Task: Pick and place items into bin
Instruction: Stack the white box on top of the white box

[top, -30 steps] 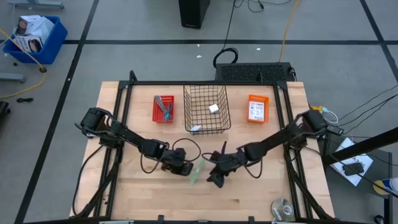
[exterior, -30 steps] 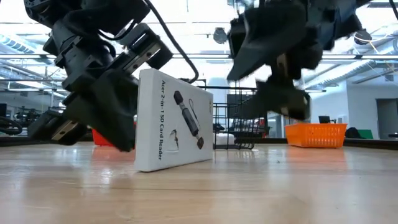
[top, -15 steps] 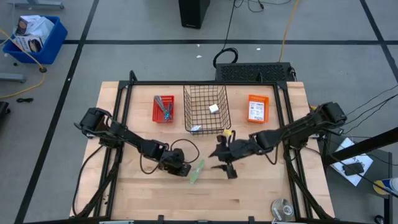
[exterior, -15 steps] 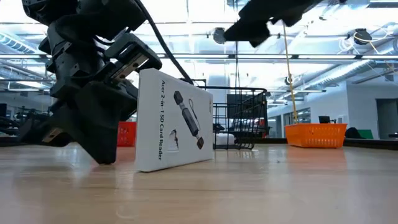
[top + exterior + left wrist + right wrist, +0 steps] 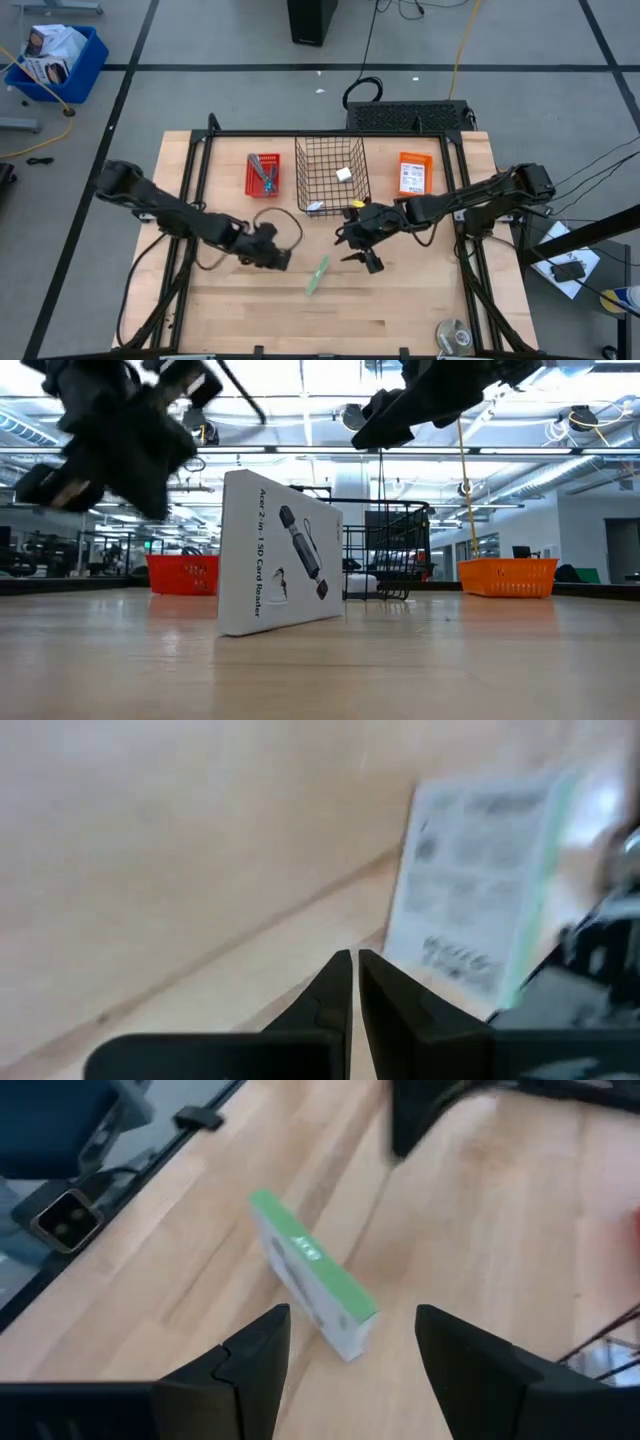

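A flat white printed packet with a green edge [image 5: 317, 275] stands on its long edge on the table, free of both grippers; it also shows in the low view [image 5: 280, 555] and both wrist views [image 5: 480, 890] [image 5: 310, 1275]. My left gripper [image 5: 272, 258] [image 5: 355, 985] hangs shut, above the table on the packet's left. My right gripper [image 5: 366, 252] [image 5: 350, 1350] is open and raised, on the packet's far right. The black wire basket [image 5: 332, 175] holds a tiny white block [image 5: 343, 173] and another white piece [image 5: 314, 207].
A red bin [image 5: 263, 175] with slim tools stands left of the basket. An orange bin [image 5: 414, 173] with a printed packet stands right of it. A round silver roll [image 5: 453, 335] lies at the near right corner. Bare wood stretches along the near edge.
My left gripper has drawn back from the packet toward the table's left and risen. My right gripper has risen higher above the table beside the packet and moved toward the far edge, nearer the basket. The packet has stayed standing on its edge.
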Controlling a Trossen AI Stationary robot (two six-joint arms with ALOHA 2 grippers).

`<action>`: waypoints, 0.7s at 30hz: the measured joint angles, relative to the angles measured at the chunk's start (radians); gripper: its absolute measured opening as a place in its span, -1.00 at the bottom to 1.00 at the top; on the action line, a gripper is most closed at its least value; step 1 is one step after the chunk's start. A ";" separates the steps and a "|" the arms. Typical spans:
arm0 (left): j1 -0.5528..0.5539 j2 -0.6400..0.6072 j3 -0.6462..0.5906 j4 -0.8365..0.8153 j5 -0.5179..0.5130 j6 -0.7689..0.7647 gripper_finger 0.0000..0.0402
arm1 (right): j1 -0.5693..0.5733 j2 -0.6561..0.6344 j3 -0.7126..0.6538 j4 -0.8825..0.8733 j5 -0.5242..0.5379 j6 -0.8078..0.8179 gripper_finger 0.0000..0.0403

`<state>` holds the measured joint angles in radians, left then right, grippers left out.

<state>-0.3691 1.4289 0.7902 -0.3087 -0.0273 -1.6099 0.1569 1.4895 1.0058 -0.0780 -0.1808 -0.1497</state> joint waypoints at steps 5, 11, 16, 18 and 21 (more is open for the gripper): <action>-0.002 -0.211 -0.001 -0.083 -0.215 -0.006 -0.87 | -0.006 0.031 0.021 -0.021 -0.047 -0.029 0.04; -0.006 -0.416 -0.001 -0.223 -0.394 -0.016 -0.87 | -0.005 0.156 0.164 -0.082 -0.060 -0.118 0.04; -0.009 -0.519 0.000 -0.288 -0.475 -0.016 -0.87 | 0.000 0.239 0.282 -0.225 -0.091 -0.227 0.04; -0.009 -0.545 0.000 -0.297 -0.502 -0.016 -0.87 | 0.009 0.261 0.302 -0.244 -0.110 -0.250 0.04; -0.009 -0.558 0.000 -0.300 -0.525 -0.011 -0.87 | 0.026 0.278 0.321 -0.231 -0.109 -0.278 0.04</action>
<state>-0.3782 0.8711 0.7902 -0.6090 -0.5522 -1.6211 0.1831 1.7674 1.3272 -0.3091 -0.2903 -0.4281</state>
